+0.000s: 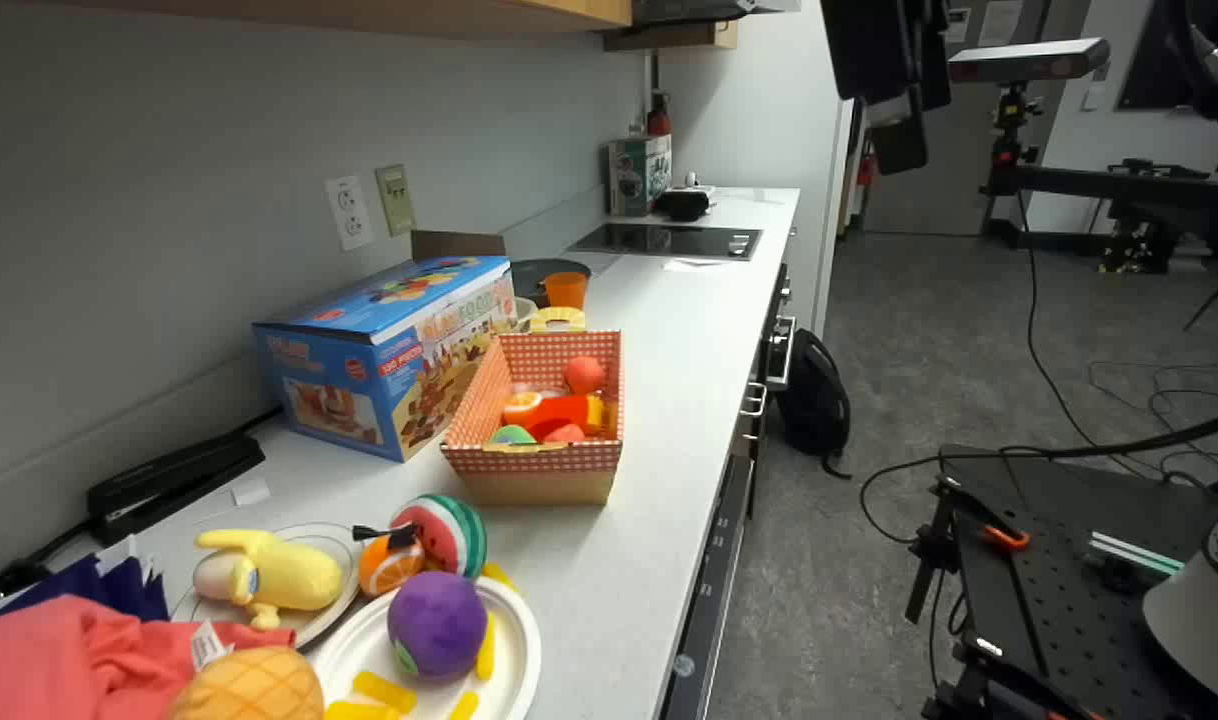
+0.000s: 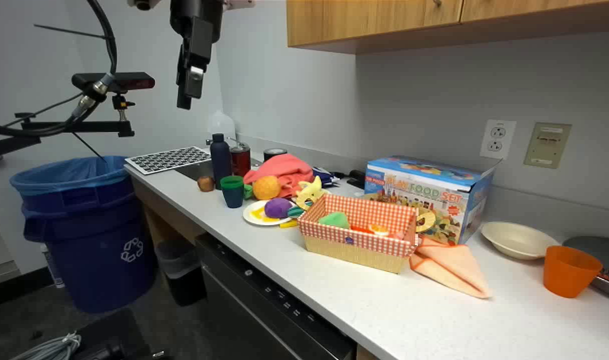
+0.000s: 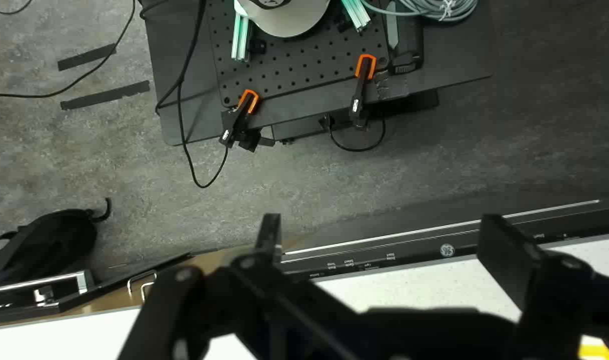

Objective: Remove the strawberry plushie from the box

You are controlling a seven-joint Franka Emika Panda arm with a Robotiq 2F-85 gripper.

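The box is open-topped, with red-checked cloth and tan woven-looking sides. It stands on the counter in both exterior views. The strawberry plushie seems to be the small rounded red toy at one end inside the box; its details are too small to be sure. In an exterior view the box wall hides most of the contents. My gripper hangs high above and away from the box, also in an exterior view. In the wrist view the gripper is open, its fingers wide apart with nothing between them.
A blue printed carton stands beside the box against the wall. Inside the box lie a green toy and other red and orange pieces. A plate holds a purple toy. A peach cloth and orange cup are nearby. Cabinets hang overhead.
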